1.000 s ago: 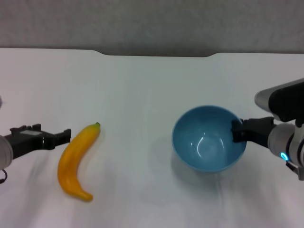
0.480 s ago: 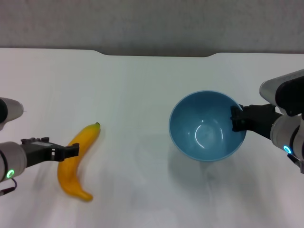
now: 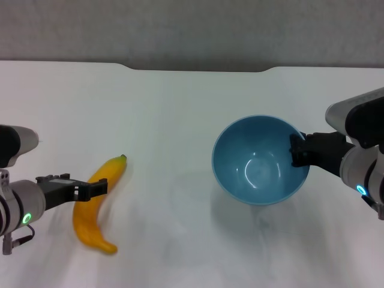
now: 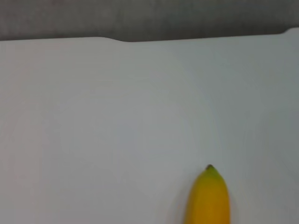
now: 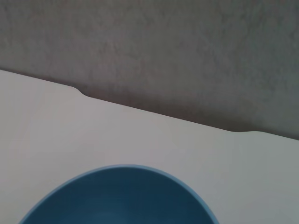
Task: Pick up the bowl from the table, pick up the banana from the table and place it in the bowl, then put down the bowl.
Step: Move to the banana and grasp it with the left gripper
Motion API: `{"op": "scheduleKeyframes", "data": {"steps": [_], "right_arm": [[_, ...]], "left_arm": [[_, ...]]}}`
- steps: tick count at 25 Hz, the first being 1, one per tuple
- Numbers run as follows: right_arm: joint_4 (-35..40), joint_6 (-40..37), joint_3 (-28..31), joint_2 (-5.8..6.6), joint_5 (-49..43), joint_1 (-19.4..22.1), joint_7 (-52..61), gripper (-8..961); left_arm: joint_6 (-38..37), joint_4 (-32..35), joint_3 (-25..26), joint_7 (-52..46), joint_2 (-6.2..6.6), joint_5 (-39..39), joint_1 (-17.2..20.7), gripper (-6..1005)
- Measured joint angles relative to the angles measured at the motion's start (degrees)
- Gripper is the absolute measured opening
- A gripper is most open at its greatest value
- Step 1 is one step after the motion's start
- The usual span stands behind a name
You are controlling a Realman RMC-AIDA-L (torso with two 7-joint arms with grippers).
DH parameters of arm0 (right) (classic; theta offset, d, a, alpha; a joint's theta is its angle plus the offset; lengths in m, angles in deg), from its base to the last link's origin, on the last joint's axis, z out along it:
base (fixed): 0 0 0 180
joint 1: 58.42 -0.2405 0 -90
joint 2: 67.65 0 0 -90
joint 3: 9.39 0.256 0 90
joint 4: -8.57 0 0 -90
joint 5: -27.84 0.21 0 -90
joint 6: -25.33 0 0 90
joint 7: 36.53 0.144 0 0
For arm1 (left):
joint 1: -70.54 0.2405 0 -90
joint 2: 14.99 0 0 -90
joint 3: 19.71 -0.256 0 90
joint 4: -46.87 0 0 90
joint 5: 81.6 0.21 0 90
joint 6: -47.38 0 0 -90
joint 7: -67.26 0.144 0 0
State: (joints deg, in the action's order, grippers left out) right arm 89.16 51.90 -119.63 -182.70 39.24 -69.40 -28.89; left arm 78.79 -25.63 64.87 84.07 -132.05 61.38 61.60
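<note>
The light-blue bowl (image 3: 259,159) is held tilted above the white table (image 3: 180,108) at the right, its shadow below it. My right gripper (image 3: 298,156) is shut on the bowl's right rim. The bowl's rim also shows in the right wrist view (image 5: 119,196). The yellow-orange banana (image 3: 98,202) lies on the table at the left, green stem tip pointing away. My left gripper (image 3: 95,188) reaches in from the left and its fingers sit over the banana's middle. The banana's tip shows in the left wrist view (image 4: 209,198).
The table's far edge has a shallow notch (image 3: 198,68) with a grey wall behind it. Bare white tabletop lies between the banana and the bowl.
My left gripper has moved right, from beside the banana to over its middle. My right gripper has lifted the bowl a little and tilted it.
</note>
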Motion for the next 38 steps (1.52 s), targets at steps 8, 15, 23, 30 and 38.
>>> {"op": "scheduleKeyframes", "data": {"steps": [8,15,23,30,38], "right_arm": [[0.1,-0.6,-0.4,0.0,0.0,0.1,0.0,56],[0.1,-0.6,-0.5,0.0,0.0,0.1,0.0,58],[0.1,-0.6,-0.8,0.0,0.0,0.1,0.0,60],[0.0,-0.6,-1.0,0.0,0.0,0.0,0.0,62],[-0.1,-0.9,-1.0,0.0,0.0,0.0,0.0,64]], "left_arm": [[-3.5,3.4,-1.9,-1.9,-0.02,0.0,-1.3,873],[-4.5,7.2,-2.6,-4.2,-0.02,2.1,-2.9,872],[-5.3,8.1,-2.9,-6.3,-0.01,4.5,-3.2,871],[-5.5,9.2,-3.5,-6.3,-0.01,5.0,-3.7,869],[-5.5,9.9,-4.2,-6.5,-0.01,5.1,-4.3,868]]}}
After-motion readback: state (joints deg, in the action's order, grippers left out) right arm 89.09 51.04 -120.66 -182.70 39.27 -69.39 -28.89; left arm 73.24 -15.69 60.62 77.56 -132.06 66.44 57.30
